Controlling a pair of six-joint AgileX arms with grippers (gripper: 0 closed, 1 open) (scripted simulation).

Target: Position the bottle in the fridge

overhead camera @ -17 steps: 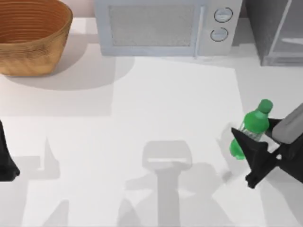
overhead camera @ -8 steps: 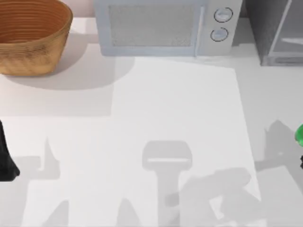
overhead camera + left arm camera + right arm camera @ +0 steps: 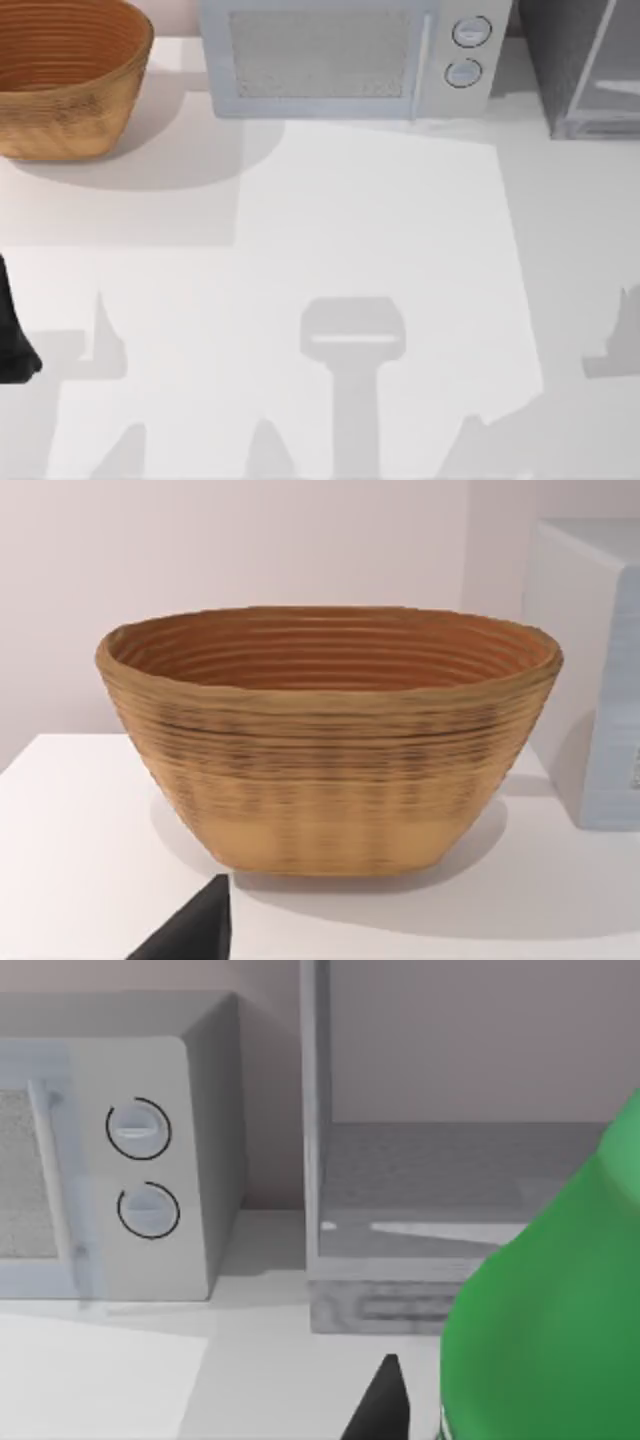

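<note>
Left arm: parked at the counter's (image 3: pixel 380 220) left edge; whether its fingers are open, I cannot tell.
Basket (image 3: pixel 330 740): woven, ribbed, oval bowl shape, far left.
Microwave (image 3: pixel 350 55): light grey box, two round dials, far centre.
Change: a second ago the bottle stood right of centre in the right gripper; both have since left the top view rightward, leaving a shadow.
Bottle (image 3: pixel 550 1330): smooth translucent green plastic, close before the right wrist camera, facing the fridge; apparently carried.
Right fingers: one dark tip (image 3: pixel 380 1405) beside the bottle; grip cannot be told.
Fridge (image 3: pixel 585 60): dark grey, glassy framed door, far right.
</note>
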